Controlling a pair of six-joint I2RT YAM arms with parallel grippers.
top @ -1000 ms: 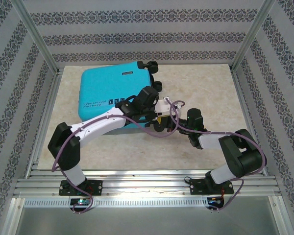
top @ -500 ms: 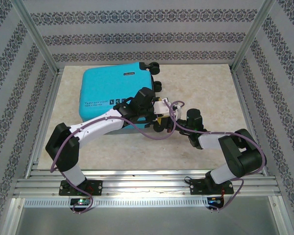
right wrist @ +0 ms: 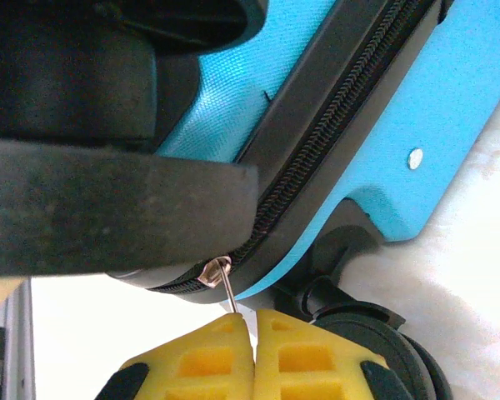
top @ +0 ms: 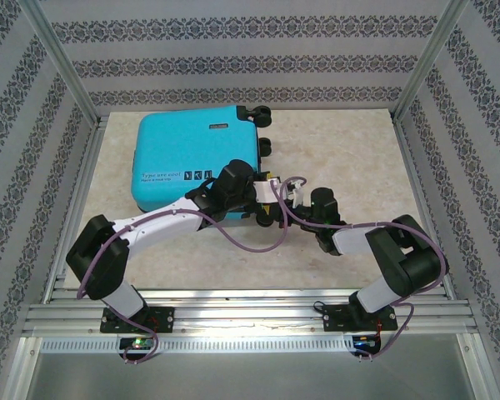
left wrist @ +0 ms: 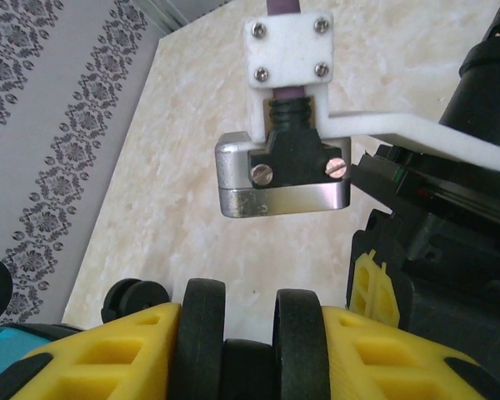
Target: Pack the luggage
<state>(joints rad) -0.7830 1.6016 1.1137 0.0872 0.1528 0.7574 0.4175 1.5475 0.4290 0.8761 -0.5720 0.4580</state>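
1. We see the luggage (top: 192,158) lying flat and closed on the table (top: 350,158), printed shell up. Bare tabletop lies to its right and on its near side.
2. We judge it stiff and slick: the hard shell offers fingers no purchase, and if full it is likely too heavy to lift by one corner. Better holds are its wheels (top: 265,148) and the zip.
3. At the luggage's near-right corner the right gripper (right wrist: 254,342) is pinched together on the thin metal zipper pull (right wrist: 230,293). This is a small, bendable tab that wants a pull along the zipper track (right wrist: 333,125).
4. Beside it, the left gripper (left wrist: 243,354) is clamped on what looks like a twin caster wheel (left wrist: 204,321), though the close view leaves us unsure.
5. Both wrists crowd that corner, close together, and purple cables (top: 242,242) loop on the luggage's near side, where they could snag.
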